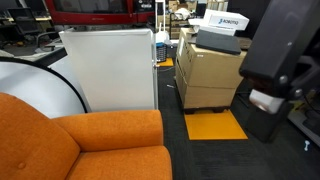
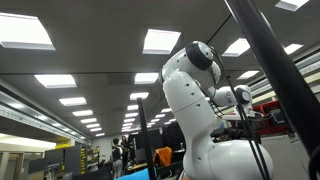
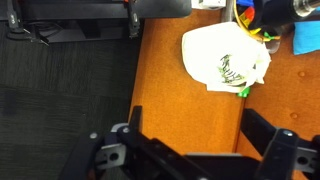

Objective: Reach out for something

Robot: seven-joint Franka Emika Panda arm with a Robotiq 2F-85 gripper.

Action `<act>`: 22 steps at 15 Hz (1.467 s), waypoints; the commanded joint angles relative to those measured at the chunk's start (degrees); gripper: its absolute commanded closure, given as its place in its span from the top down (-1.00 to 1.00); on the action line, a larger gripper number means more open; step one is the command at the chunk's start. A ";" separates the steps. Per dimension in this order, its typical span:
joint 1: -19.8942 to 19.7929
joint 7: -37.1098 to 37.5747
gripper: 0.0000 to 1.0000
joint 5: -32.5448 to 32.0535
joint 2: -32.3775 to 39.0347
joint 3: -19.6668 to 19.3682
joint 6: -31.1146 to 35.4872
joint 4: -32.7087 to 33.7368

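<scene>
In the wrist view a crumpled white bag (image 3: 225, 55) with green print lies on an orange cushioned surface (image 3: 170, 100). My gripper (image 3: 197, 135) hovers above the orange surface, below the bag in the picture and apart from it. Its two dark fingers are spread wide with nothing between them. In an exterior view the white robot arm (image 2: 195, 100) rises against the ceiling; the gripper does not show there. An orange sofa (image 1: 100, 145) fills the lower left of an exterior view.
Dark carpet (image 3: 60, 90) borders the orange surface. Small coloured items (image 3: 262, 15) and a blue thing (image 3: 307, 35) lie by the bag. A white panel (image 1: 108, 68), stacked cardboard boxes (image 1: 210, 70), a yellow floor mat (image 1: 215, 125) and a black bulky shape (image 1: 285, 50) stand nearby.
</scene>
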 commanded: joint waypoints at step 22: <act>-0.86 -1.01 1.00 1.94 -0.08 0.74 0.86 -0.18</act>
